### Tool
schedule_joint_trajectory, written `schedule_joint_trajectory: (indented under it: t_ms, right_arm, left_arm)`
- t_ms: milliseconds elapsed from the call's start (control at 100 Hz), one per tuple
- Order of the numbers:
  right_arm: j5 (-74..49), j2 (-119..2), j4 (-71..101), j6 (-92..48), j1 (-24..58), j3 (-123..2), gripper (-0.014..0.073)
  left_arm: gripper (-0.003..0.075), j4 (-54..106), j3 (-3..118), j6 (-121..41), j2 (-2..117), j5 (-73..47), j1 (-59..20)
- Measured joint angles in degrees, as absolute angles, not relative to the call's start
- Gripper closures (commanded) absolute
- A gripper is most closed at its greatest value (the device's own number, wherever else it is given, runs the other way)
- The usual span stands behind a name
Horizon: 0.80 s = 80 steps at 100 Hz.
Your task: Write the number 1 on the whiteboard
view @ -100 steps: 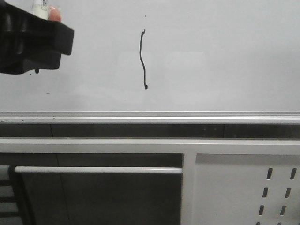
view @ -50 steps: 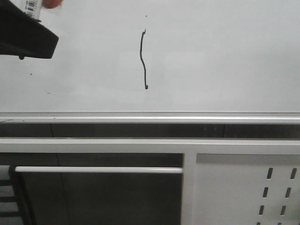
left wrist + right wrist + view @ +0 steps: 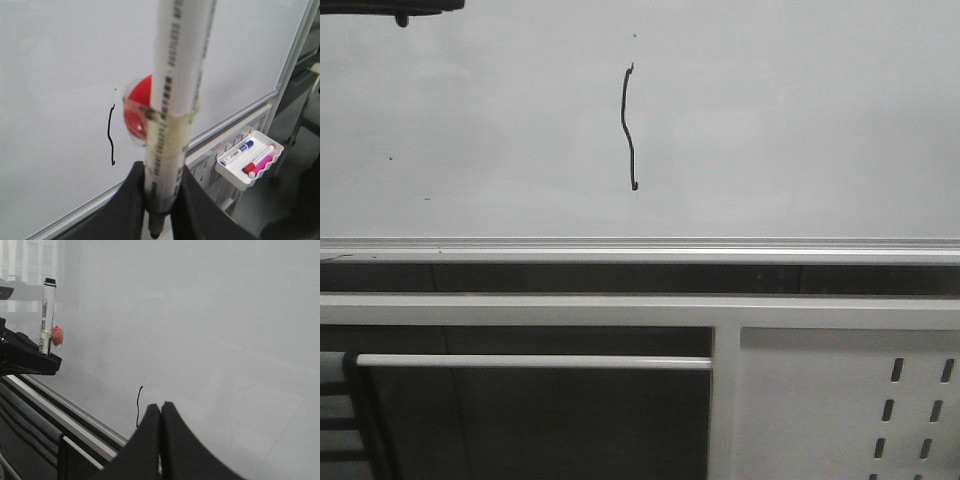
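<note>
Retreat is the step, I judge: the left claw (image 3: 159,200) pinches the marker (image 3: 172,100); the number 1 (image 3: 630,127) sits beside it on the whiteboard (image 3: 800,120). Keep the tip clear. The right claw (image 3: 160,412) is pressed together, empty.

Thin wavy black number 1 (image 3: 628,127), upright on glossy pale whiteboard (image 3: 800,120); hooked ends

Left end effector (image 3: 159,187) clamps white marker (image 3: 175,100), red disc (image 3: 137,112) taped on. Number 1 (image 3: 111,135) on whiteboard (image 3: 55,75). Tray (image 3: 250,160) at 4 o'clock: 3 markers.
</note>
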<state>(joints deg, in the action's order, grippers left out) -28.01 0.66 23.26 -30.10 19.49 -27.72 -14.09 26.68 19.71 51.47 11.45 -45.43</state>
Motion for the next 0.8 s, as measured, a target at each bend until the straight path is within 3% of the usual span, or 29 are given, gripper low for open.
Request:
schedule_joint_trajectory:
  t_ms: [390, 800]
  right_arm:
    - [-28.01, 0.66, 23.26, -30.1, 19.49, -27.72, 0.0665]
    - [-28.01, 0.66, 23.26, -30.1, 19.49, -27.72, 0.0665]
  left_arm:
    - [0.0738, 2.2, 17.39, 6.34, 51.47, 24.16, -44.94]
    - [0.0738, 8.04, 16.34, 5.03, 60.8, 27.46, -37.2]
